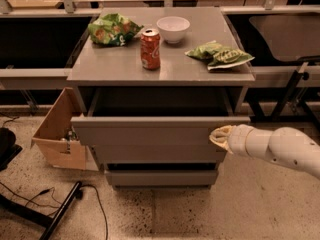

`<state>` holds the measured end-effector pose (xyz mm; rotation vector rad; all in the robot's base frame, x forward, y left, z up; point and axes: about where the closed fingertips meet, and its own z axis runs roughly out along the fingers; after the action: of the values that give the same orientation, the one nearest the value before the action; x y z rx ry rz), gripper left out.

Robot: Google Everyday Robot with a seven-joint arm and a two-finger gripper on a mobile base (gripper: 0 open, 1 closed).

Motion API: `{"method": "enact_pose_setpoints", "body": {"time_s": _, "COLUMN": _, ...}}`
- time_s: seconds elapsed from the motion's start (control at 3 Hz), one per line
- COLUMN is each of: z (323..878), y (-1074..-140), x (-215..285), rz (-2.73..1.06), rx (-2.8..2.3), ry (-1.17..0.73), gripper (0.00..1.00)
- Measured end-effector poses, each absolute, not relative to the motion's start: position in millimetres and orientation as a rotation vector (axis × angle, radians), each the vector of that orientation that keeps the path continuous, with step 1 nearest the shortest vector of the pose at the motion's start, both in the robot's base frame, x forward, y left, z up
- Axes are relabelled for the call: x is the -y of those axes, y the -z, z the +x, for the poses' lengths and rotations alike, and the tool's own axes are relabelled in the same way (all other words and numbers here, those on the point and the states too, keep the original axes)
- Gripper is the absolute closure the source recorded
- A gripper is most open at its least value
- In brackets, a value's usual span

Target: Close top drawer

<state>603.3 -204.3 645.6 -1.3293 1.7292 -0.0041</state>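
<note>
The top drawer point(150, 130) of the grey cabinet is pulled partly out. Its plain flat front stands forward of the cabinet body, and its dark box interior shows behind it. My gripper point(218, 135) comes in from the right on a white arm. Its tip rests against the right part of the drawer's front panel. Two shorter drawer fronts sit below the open drawer.
On the cabinet top point(115, 69) stand an orange soda can point(150, 49), a white bowl point(173, 29), a green chip bag point(114, 29) and a second green bag point(220, 55). A cardboard box point(57, 134) sits on the floor at the left. Black cables point(65, 204) lie at the lower left.
</note>
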Motion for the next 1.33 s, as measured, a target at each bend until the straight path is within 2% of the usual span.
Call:
{"method": "enact_pose_setpoints", "body": {"time_s": 0.33, "z": 603.4, "y": -645.6, "x": 204.3, "rz": -1.329, "rx": -1.729, "ry": 0.004, "gripper": 1.0}}
{"method": "enact_pose_setpoints", "body": {"time_s": 0.67, "z": 627.5, "y": -653.1, "x": 209.1, "rz": -1.333, "rx": -1.716, "ry": 0.023, "gripper": 1.0}}
{"method": "enact_pose_setpoints", "body": {"time_s": 1.0, "z": 627.2, "y": -653.1, "x": 209.1, "rz": -1.333, "rx": -1.716, "ry": 0.023, "gripper": 0.81}}
{"method": "enact_pose_setpoints", "body": {"time_s": 1.33, "z": 627.2, "y": -653.0, "x": 209.1, "rz": -1.333, "rx": -1.716, "ry": 0.023, "gripper": 0.58}}
